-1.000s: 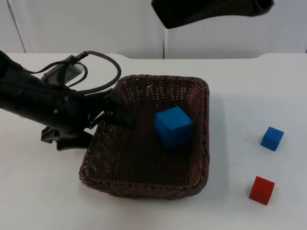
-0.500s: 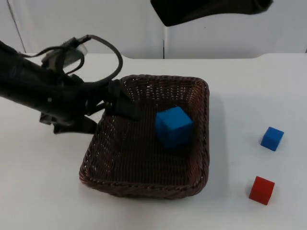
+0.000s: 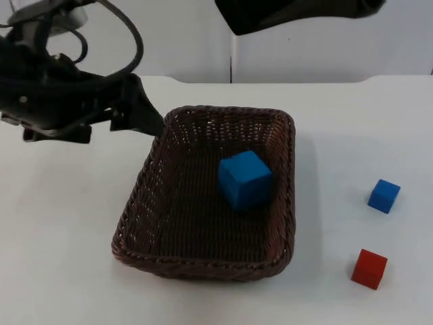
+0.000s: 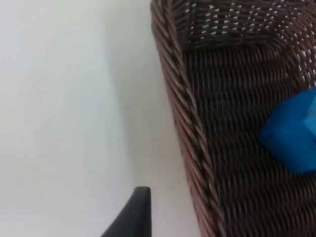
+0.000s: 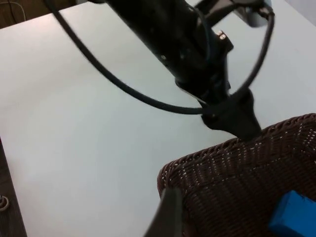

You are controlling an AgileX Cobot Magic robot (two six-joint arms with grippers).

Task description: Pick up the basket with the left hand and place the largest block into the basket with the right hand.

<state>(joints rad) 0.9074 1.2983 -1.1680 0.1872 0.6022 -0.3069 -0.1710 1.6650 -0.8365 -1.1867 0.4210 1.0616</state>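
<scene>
The brown wicker basket (image 3: 210,203) sits on the white tabletop (image 3: 61,271) at the centre of the top view, and the large blue block (image 3: 245,178) lies inside it, toward the basket's 2 o'clock part. The left gripper (image 3: 145,118) hangs just off the basket's rim at about 10 o'clock from the basket's centre, not holding it; whether its fingers are wide or narrow cannot be told. The left wrist view shows the basket's rim (image 4: 185,98) and the block (image 4: 294,131) within. A small blue block (image 3: 384,196) lies at 3 o'clock from the basket, well apart, with a small red block (image 3: 369,268) near it at 4 o'clock. The right arm (image 3: 298,13) waits above the far edge; its fingers cannot be judged.
</scene>
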